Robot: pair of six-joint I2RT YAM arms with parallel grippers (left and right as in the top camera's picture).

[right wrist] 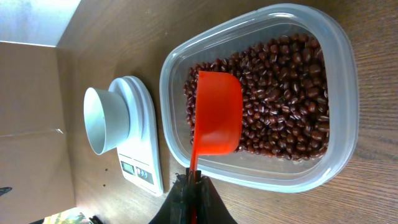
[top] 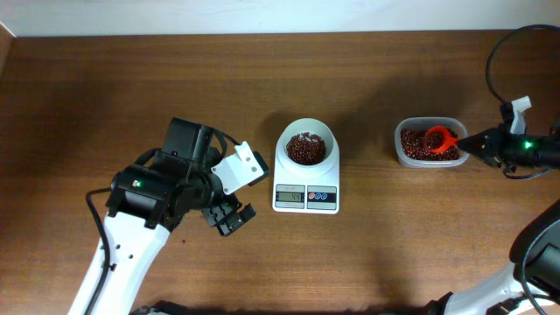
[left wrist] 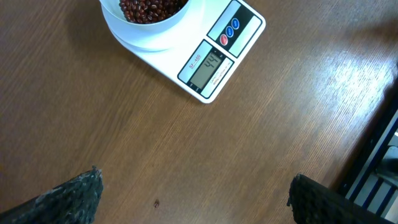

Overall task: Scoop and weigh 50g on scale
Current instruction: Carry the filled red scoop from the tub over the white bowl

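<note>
The scale [top: 306, 185] stands near the middle of the desk [top: 131, 87], its long axis running from the far edge to the near edge. The display is turned to the near side, and the white bowl [top: 305, 144] with beans sits on the far part. It is judged light, stiff and easily pushed, so it is better taken by its flat sides, if at all. The red scoop [right wrist: 216, 112] is clenched at its thin handle by the right hand [right wrist: 193, 186] — its cup points away from this hand, over the beans in the tub [right wrist: 352, 124]. The left hand [left wrist: 196, 176] is spread wide and grasps nothing, near the scale.

bowl [left wrist: 149, 18] cropped (top), scoop handle [right wrist: 194, 163] seemingly hidden
</note>
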